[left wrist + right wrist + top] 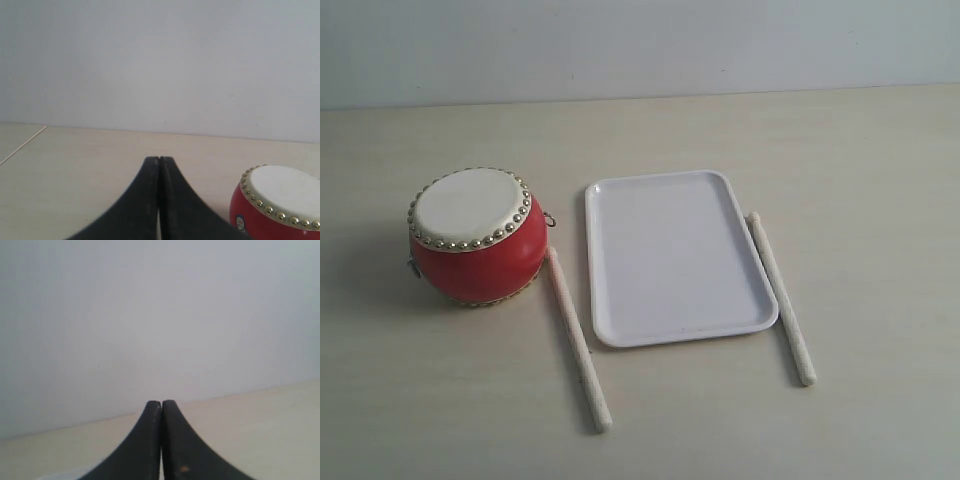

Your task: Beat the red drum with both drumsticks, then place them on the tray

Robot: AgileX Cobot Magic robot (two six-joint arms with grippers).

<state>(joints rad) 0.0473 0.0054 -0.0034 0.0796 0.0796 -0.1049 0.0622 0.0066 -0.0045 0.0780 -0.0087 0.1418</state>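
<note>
The red drum (478, 238) with its cream skin and brass studs stands on the table at the left. To its right lies the empty white tray (675, 256). One pale drumstick (578, 338) lies between drum and tray; the other drumstick (781, 297) lies along the tray's right side. Neither arm shows in the exterior view. My left gripper (159, 159) is shut with nothing in it, and the drum (276, 205) shows beside it. With its black fingers pressed together, my right gripper (161, 402) is shut and empty.
The pale wooden table (860, 150) runs back to a plain light wall (640, 45). A table edge (22, 144) shows in the left wrist view.
</note>
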